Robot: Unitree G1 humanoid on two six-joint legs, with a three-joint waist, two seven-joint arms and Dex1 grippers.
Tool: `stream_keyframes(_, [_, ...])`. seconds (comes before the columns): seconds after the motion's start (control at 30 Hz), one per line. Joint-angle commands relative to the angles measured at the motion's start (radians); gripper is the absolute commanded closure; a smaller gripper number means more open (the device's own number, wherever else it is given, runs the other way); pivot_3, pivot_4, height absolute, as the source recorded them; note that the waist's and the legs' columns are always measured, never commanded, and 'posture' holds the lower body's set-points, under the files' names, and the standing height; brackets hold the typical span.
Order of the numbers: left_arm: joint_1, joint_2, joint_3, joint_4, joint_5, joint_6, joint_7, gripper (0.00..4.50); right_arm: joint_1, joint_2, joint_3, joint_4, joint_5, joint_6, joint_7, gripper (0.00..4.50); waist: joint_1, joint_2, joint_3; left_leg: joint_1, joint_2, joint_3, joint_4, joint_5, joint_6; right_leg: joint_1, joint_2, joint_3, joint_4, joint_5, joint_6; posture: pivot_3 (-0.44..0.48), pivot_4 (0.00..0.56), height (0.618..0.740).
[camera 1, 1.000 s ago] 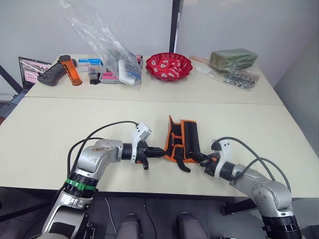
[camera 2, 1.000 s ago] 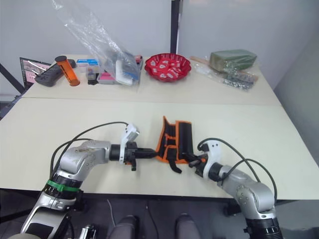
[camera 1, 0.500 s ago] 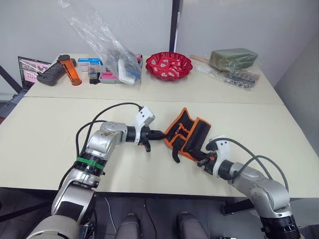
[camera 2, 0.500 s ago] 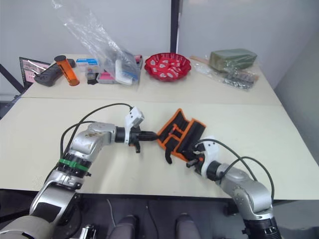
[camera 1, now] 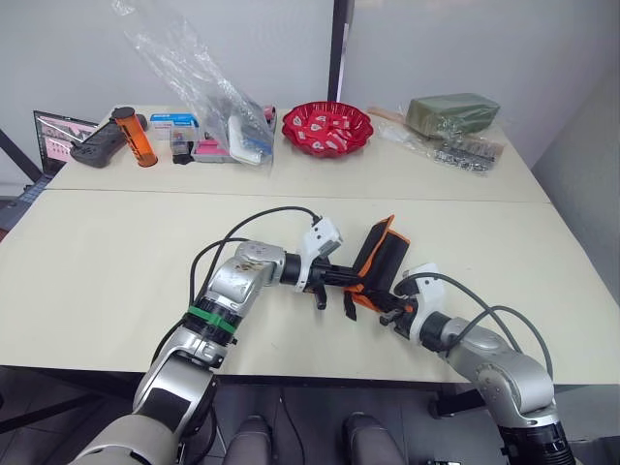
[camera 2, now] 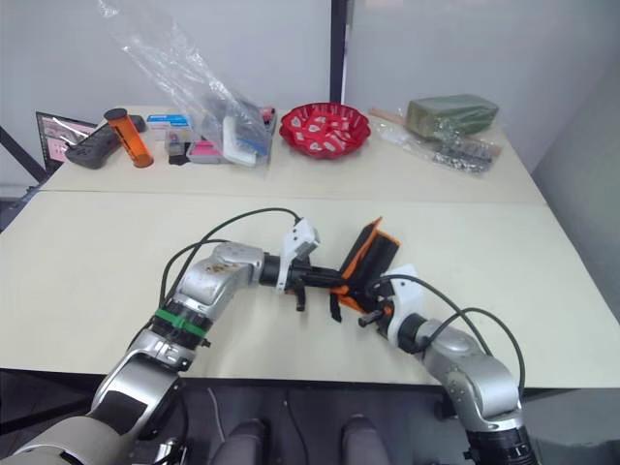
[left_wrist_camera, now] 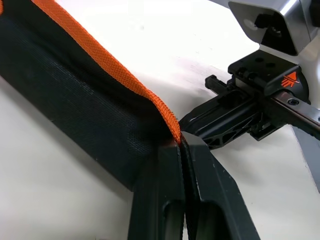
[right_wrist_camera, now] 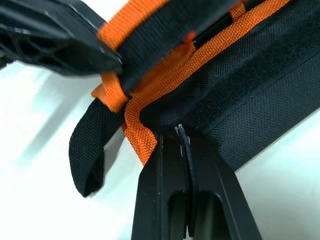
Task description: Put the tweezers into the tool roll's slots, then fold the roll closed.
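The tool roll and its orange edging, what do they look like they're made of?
The tool roll looks like coarse woven black fabric, probably nylon, matte: the weave grain shows. Its orange edge binding looks like woven webbing tape, with fine ribbing visible.

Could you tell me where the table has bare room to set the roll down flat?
The near table is bare to the left of the left gripper, and between the tool roll and the seam. The far side is crowded: red bowl, plastic bag, orange canister.
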Motion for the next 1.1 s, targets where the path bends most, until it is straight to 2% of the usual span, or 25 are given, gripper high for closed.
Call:
stream_keyframes(0.03, [-0.022,-0.028,-0.037,-0.033,0.013,-0.010,-0.018,4.48,0.029,0.003,0.009,-0.016,-0.011,0.032,-0.010,4.50,0.000,0.000,0.000,0.000,0.000,0.000,0.000,0.000,0.000,0.000,0.000,0.000,0.000,0.000,0.000,0.000,0.150,0.735])
stream_keyframes(0.17, [-0.044,-0.035,-0.090,0.029,0.069,0.012,-0.014,4.48,0.040,0.001,0.000,-0.045,0.004,0.049,-0.012,4.50,0.002,0.000,0.000,0.000,0.000,0.000,0.000,0.000,0.000,0.000,0.000,0.000,0.000,0.000,0.000,0.000,0.150,0.735])
stream_keyframes(0.57, [-0.062,-0.127,-0.145,0.211,0.144,-0.006,-0.030,4.48,0.080,-0.029,-0.057,-0.163,0.060,0.107,0.016,4.50,0.004,0.000,0.000,0.000,0.000,0.000,0.000,0.000,0.000,0.001,0.000,0.000,-0.001,-0.001,0.001,0.000,0.150,0.735])
stream_keyframes(0.67, [-0.057,-0.143,-0.141,0.246,0.158,-0.015,-0.017,4.48,0.104,-0.042,-0.101,-0.235,0.109,0.142,0.028,4.50,0.004,0.000,0.000,0.000,0.000,0.000,0.000,0.000,0.000,0.001,0.000,0.000,-0.001,-0.001,0.001,0.000,0.150,0.735])
stream_keyframes(0.83, [-0.068,-0.153,-0.132,0.302,0.186,-0.060,-0.009,4.48,0.127,-0.074,-0.248,-0.348,0.249,0.182,0.035,4.50,0.010,0.000,0.000,0.000,-0.001,0.000,0.001,0.000,0.000,0.002,0.000,0.000,-0.002,-0.001,0.002,0.000,0.150,0.735])
stream_keyframes(1.0, [-0.079,-0.152,-0.131,0.327,0.200,-0.086,-0.011,4.48,-0.006,-0.097,-0.325,-0.286,0.244,0.128,-0.004,4.50,0.011,0.000,0.000,0.001,-0.001,0.000,0.002,0.000,0.000,0.004,-0.001,0.000,-0.002,-0.002,0.005,0.000,0.150,0.735])
stream_keyframes(1.1, [-0.069,-0.142,-0.136,0.313,0.205,-0.087,-0.019,4.48,-0.093,-0.137,-0.235,-0.164,0.129,0.092,-0.003,4.50,0.012,0.000,-0.001,0.002,-0.001,0.000,0.002,0.000,0.000,0.005,-0.001,0.000,-0.003,-0.002,0.005,0.000,0.150,0.735])
